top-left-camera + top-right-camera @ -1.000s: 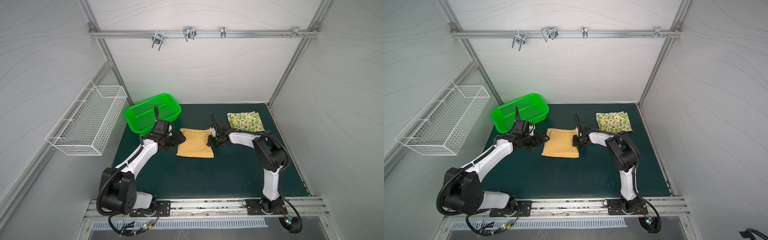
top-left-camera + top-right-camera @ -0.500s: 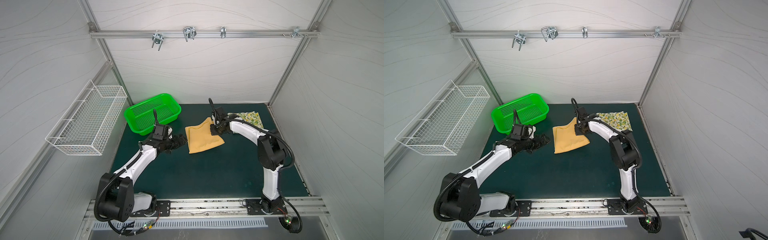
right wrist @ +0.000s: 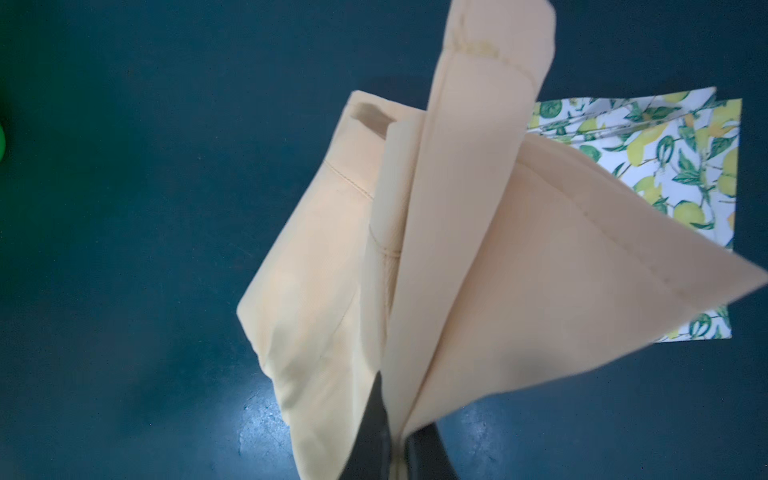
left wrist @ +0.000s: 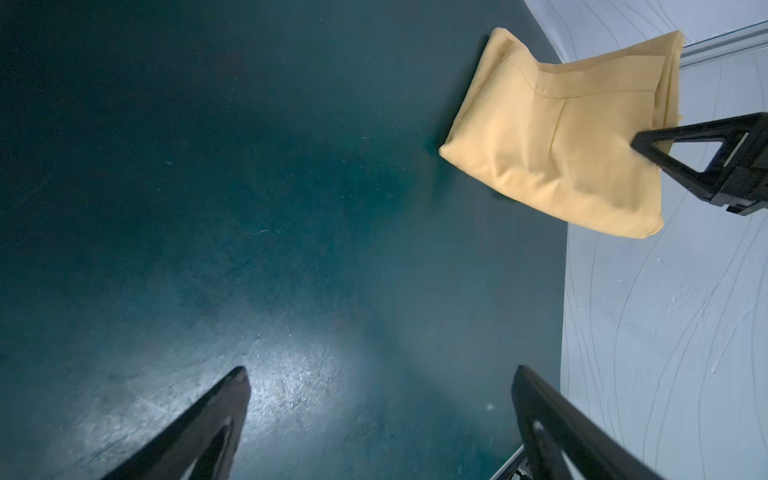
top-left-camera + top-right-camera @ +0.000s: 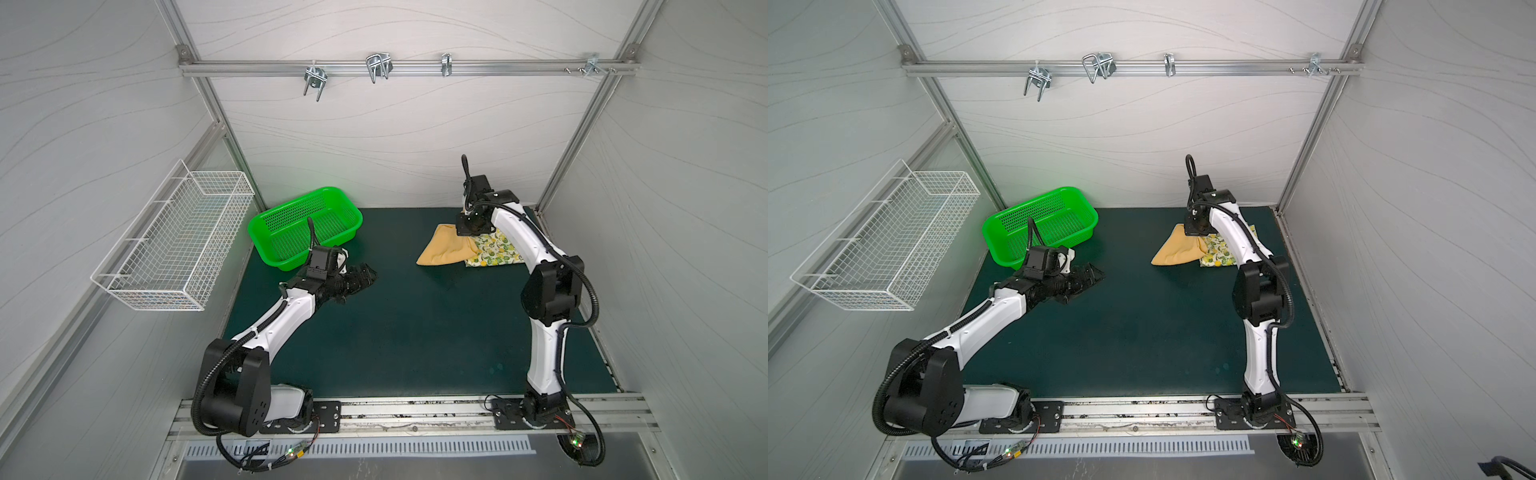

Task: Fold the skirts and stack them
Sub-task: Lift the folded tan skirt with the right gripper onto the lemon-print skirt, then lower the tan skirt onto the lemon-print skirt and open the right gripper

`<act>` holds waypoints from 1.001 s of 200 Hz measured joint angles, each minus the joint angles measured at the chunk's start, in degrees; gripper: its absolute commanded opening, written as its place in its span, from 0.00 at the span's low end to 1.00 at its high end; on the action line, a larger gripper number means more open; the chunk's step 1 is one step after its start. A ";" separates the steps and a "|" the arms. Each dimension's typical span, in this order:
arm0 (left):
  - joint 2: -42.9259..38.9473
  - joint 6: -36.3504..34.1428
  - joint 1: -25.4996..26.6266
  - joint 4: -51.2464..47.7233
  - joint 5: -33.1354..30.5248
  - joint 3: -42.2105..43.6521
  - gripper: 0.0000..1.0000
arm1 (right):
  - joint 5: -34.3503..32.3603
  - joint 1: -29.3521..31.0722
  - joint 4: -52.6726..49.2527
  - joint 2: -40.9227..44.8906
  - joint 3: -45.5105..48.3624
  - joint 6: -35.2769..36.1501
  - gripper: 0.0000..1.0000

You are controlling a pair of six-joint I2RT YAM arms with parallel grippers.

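The right gripper (image 5: 468,232) is pinching shut on the mustard skirt (image 5: 444,250), dangling it near the table's (image 5: 415,324) far right corner. Its long axis is slanting down leftward, and it is partly overlapping the lemon skirt (image 5: 494,253). A second ago it was lying mid-table. The left gripper (image 5: 365,276) is gaping wide, empty.

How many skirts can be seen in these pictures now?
2. The mustard skirt hangs from the shut right gripper, over part of the lemon-print skirt, which lies flat at the far right of the green mat. No other skirt shows.
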State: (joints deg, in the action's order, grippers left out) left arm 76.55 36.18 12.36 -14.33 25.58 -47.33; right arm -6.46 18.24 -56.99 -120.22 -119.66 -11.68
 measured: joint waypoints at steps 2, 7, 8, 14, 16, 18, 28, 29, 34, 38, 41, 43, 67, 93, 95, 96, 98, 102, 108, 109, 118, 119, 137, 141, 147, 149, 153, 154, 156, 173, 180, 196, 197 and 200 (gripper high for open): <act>0.02 0.00 0.00 0.00 0.00 0.00 0.99 | 0.13 -0.15 -0.15 -0.04 -0.37 0.09 0.01; 0.07 0.02 0.00 0.00 0.00 0.00 0.99 | 0.42 -0.63 -0.85 -0.15 -1.31 0.22 0.00; 0.07 0.02 0.00 0.00 0.00 0.00 0.98 | 0.44 -0.70 -0.94 -0.17 -1.44 0.24 0.00; 0.07 0.02 0.00 0.02 0.02 0.00 0.99 | 0.81 -1.20 -1.62 -0.28 -2.49 0.48 0.01; 0.07 0.02 0.00 0.02 0.02 0.00 0.99 | 0.98 -1.36 -1.84 -0.33 -2.86 0.59 0.01; 0.07 0.02 0.00 0.00 0.04 0.00 0.98 | 1.09 -1.55 -2.08 -0.37 -3.19 0.61 0.01; 0.07 0.02 0.00 0.02 0.11 0.00 0.98 | 1.66 -2.34 -2.82 -0.44 -4.50 0.83 0.01; 0.09 0.04 0.00 0.02 0.11 0.00 0.98 | 1.70 -2.38 -2.89 -0.44 -4.59 0.83 0.01; 0.07 0.02 0.00 0.02 0.13 0.00 0.99 | 2.12 -2.80 -3.21 -0.44 -5.07 0.92 0.01; 0.09 0.02 0.00 0.00 0.13 0.00 0.99 | 2.51 -3.21 -3.48 -0.44 -5.42 1.03 0.01; 0.07 0.02 0.00 0.02 0.13 0.00 0.99 | 2.64 -3.48 -3.69 -0.44 -5.68 1.05 0.01; 0.07 0.02 0.00 0.02 0.13 0.00 0.99 | 2.73 -3.69 -3.80 -0.44 -5.77 1.07 0.01; 0.07 0.02 0.00 0.02 0.17 0.00 0.99 | 4.26 -6.78 -4.74 -0.46 -5.95 1.09 0.01; 0.07 0.02 0.00 -0.02 0.17 0.00 0.99 | 6.19 -11.02 -4.79 -0.48 -4.35 1.03 0.02; 0.07 0.02 0.00 -0.02 0.17 0.00 0.98 | 6.38 -11.32 -4.79 -0.48 -4.20 1.03 0.02; 0.07 0.02 0.00 -0.02 0.17 0.00 0.99 | 6.45 -11.43 -4.79 -0.48 -4.15 1.03 0.02; 0.07 0.02 0.00 -0.02 0.17 0.00 0.99 | 6.62 -11.80 -4.79 -0.52 -4.02 1.01 0.02; 0.07 0.02 0.00 -0.02 0.17 0.00 0.99 | 6.95 -12.44 -4.83 -0.61 -3.82 0.98 0.03; 0.07 0.02 0.00 -0.02 0.17 0.00 0.99 | 7.43 -13.40 -4.83 -0.83 -3.67 0.96 0.03; 0.07 0.02 0.00 -0.02 0.17 0.00 0.98 | 7.52 -13.60 -4.81 -0.87 -3.65 0.94 0.03; 0.09 0.02 0.00 -0.02 0.20 0.00 0.99 | 8.00 -14.67 -4.74 -1.55 -3.65 0.83 0.03; 0.09 0.02 0.00 -0.02 0.20 0.00 0.99 | 8.00 -14.75 -4.74 -1.64 -3.67 0.83 0.03; 0.17 0.02 0.00 -0.02 0.24 0.00 0.99 | 8.26 -16.61 -4.70 -3.61 -3.87 0.74 0.03; 0.22 0.02 0.00 -0.02 0.24 0.00 0.98 | 8.26 -17.03 -4.61 -4.24 -3.89 0.74 0.03; 0.33 0.02 0.00 -0.02 0.24 0.00 0.99 | 8.24 -17.57 -4.50 -5.22 -3.93 0.70 0.03; 0.33 0.02 0.00 -0.02 0.24 0.00 0.99 | 8.24 -17.75 -4.46 -5.51 -3.93 0.70 0.02; 0.39 0.02 0.00 -0.02 0.22 0.00 0.99 | 8.17 -18.10 -4.35 -6.25 -3.93 0.68 0.02; 0.44 0.02 0.00 -0.02 0.22 0.00 0.99 | 8.17 -18.16 -4.33 -6.36 -3.93 0.68 0.02; 0.44 0.02 0.00 -0.02 0.22 0.00 0.99 | 8.13 -18.32 -4.31 -6.64 -3.96 0.68 0.02; 0.55 0.02 0.00 -0.09 0.17 0.00 0.99 | 7.23 -19.43 -4.13 -9.62 -4.04 0.68 0.04; 0.59 0.02 0.00 -0.09 0.17 0.00 0.98 | 6.71 -19.74 -4.00 -10.58 -4.04 0.70 0.06; 0.81 0.02 0.00 -0.07 0.17 0.00 0.99 | 5.35 -20.28 -3.85 -12.24 -4.04 0.76 0.09; 0.85 0.02 0.00 -0.07 0.17 0.00 0.99 | 5.29 -20.31 -3.85 -12.28 -4.04 0.79 0.09; 0.92 0.02 0.00 -0.09 0.17 0.00 0.98 | 4.98 -20.39 -3.85 -12.59 -4.09 0.81 0.09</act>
State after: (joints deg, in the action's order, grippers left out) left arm 77.47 36.21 12.36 -14.41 25.76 -47.33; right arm -1.48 -2.15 -60.84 -132.81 -123.74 -10.87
